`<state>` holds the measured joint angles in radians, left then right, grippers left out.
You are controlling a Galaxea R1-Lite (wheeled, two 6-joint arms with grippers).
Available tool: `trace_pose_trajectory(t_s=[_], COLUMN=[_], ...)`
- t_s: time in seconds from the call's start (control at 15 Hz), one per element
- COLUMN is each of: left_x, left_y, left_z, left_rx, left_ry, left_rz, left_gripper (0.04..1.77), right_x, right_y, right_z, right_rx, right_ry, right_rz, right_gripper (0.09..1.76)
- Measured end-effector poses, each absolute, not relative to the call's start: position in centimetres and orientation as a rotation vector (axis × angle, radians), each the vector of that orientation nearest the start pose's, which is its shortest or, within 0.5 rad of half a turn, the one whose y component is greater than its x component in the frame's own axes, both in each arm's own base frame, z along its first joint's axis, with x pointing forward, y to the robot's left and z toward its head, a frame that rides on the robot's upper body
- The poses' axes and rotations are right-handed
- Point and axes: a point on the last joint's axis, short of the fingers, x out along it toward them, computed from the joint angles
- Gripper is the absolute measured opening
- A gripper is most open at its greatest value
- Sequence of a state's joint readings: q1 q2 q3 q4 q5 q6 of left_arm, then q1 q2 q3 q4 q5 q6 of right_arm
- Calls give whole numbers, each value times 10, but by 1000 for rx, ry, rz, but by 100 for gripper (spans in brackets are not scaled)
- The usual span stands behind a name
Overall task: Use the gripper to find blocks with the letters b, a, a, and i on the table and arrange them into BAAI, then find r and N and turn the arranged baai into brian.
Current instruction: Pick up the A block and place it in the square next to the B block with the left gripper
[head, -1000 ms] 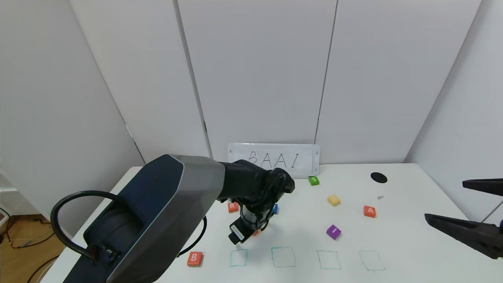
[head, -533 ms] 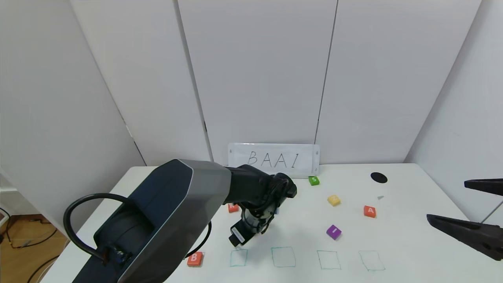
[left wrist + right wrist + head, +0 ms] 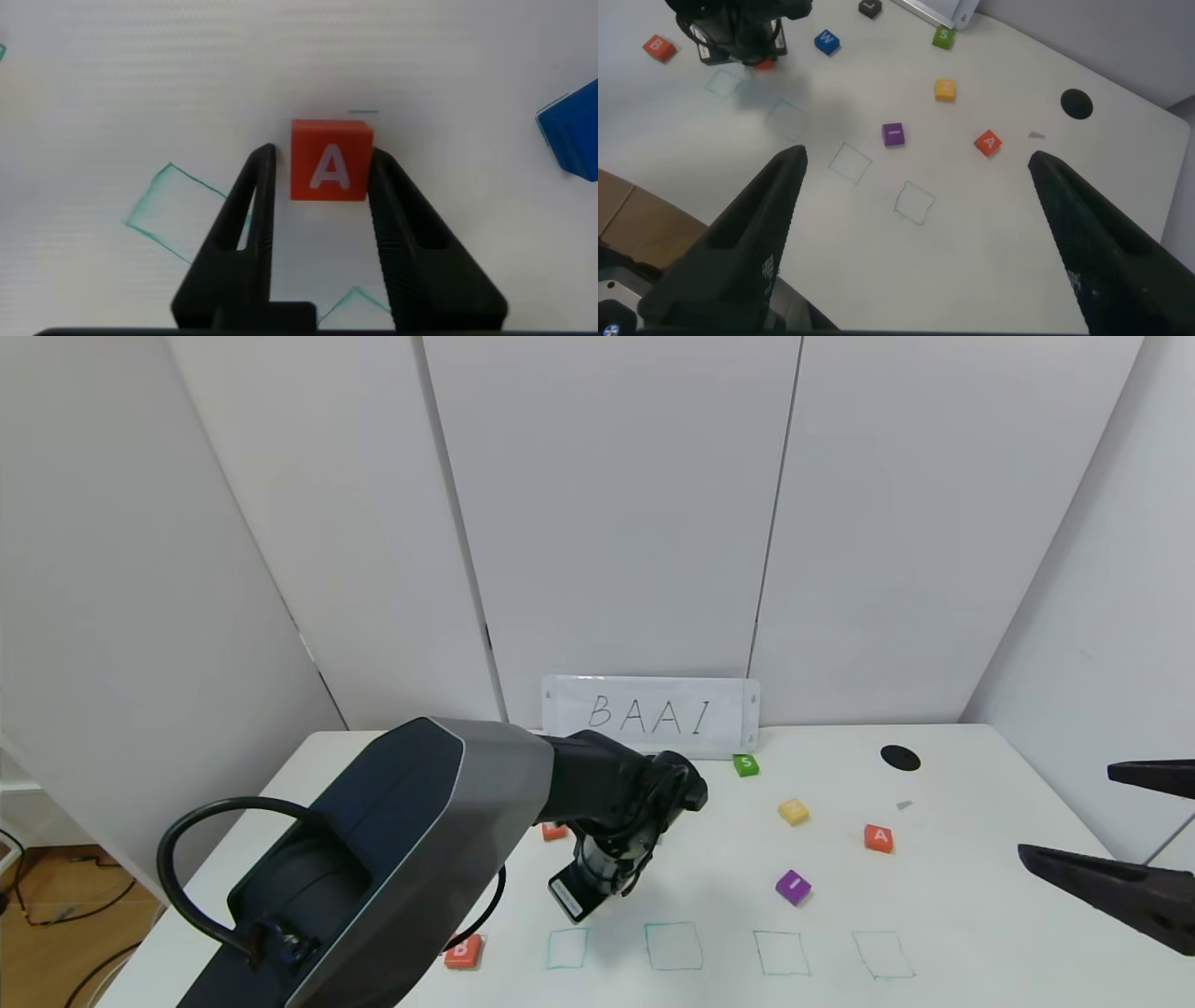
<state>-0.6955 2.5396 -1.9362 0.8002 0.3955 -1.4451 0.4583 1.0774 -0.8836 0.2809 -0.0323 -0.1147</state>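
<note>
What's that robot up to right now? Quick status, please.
Left gripper down at table, open around an A block. Right gripper open, parked at table's right. B block by the green squares. Nothing in the way.

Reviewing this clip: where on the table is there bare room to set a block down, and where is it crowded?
The four green outlined squares along the table's near edge are bare, as is the table nearer than the A block. It is crowded around the left gripper, which straddles another A block, with the blue W block close by.

R block (image 3: 553, 832) half hidden, B block (image 3: 464, 951) partly covered
</note>
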Motion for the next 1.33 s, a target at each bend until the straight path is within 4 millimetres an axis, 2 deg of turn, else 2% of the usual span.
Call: trace_pose_trajectory(t_s=[0.07, 0.67, 1.07, 1.33], left_x=[351, 350, 344, 331], left_y=[-282, -282, -275, -263], left_z=[33, 35, 67, 89], left_rx=[-532, -528, -471, -388], left_ry=[1056, 1058, 1074, 1195], left_rz=[602, 599, 527, 393], left_gripper=[49, 50, 50, 50], right_x=[121, 121, 120, 118], right_y=[59, 59, 58, 59], right_z=[258, 258, 258, 258], right_rx=[-227, -228, -228, -230], right_ry=[440, 438, 435, 433], right_rz=[445, 444, 446, 452], right_gripper=[171, 171, 171, 171])
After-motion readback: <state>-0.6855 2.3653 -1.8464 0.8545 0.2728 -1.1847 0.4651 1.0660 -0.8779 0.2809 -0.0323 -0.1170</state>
